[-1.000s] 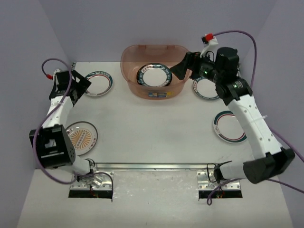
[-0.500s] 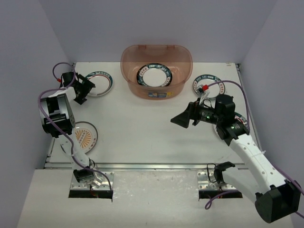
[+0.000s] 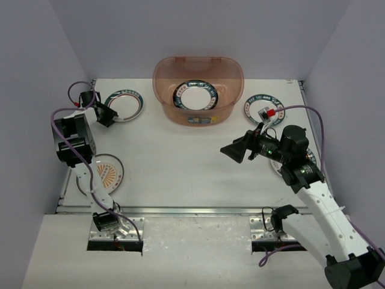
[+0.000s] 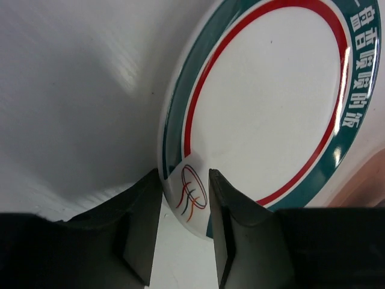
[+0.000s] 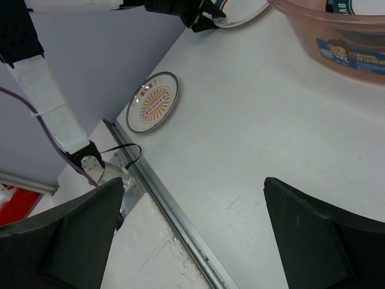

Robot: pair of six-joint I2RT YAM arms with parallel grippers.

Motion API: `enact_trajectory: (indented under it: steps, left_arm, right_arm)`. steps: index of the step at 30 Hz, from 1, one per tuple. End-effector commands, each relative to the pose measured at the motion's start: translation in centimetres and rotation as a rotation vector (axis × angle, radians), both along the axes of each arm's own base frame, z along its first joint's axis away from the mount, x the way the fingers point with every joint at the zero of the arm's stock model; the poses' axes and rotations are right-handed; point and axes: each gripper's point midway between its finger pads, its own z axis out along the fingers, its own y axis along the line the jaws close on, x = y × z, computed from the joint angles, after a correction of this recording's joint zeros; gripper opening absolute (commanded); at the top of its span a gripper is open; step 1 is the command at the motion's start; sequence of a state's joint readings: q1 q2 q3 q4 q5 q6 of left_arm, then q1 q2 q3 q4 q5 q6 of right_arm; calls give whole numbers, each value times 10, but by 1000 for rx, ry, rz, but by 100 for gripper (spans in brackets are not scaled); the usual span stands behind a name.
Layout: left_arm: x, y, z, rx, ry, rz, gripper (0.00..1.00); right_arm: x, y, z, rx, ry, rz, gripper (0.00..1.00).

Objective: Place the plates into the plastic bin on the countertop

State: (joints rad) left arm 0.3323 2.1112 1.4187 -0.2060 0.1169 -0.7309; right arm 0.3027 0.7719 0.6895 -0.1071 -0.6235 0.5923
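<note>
Your left gripper (image 4: 185, 183), jaws narrow astride the rim of 1 teal-rimmed plate (image 4: 264, 102) at the countertop's (image 3: 180, 162) far-left corner, close beside the plastic bin (image 3: 165, 84), looks to have only a shallow bite, so the glossy plate could slip free as you lift.

Lavender walls (image 3: 192, 30) are enclosing the scene on three sides. A pale textured ledge (image 3: 198, 259) is running along the front. A red object (image 5: 15, 208) is showing at a corner, too cropped to identify.
</note>
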Motion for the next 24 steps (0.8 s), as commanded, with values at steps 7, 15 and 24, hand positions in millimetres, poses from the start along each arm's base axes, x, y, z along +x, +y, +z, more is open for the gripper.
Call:
enact_trajectory:
  steps: [7, 15, 24]
  left_arm:
    - [-8, 2, 4, -38, 3, 70, 0]
    - [-55, -16, 208, 44, -568, 137, 0]
    - [-56, -85, 351, 144, -822, -136, 0]
  right_arm:
    - [13, -6, 6, 0, -4, -72, 99]
    - [7, 10, 8, 64, 26, 32, 99]
    - [13, 0, 11, 52, 9, -50, 99]
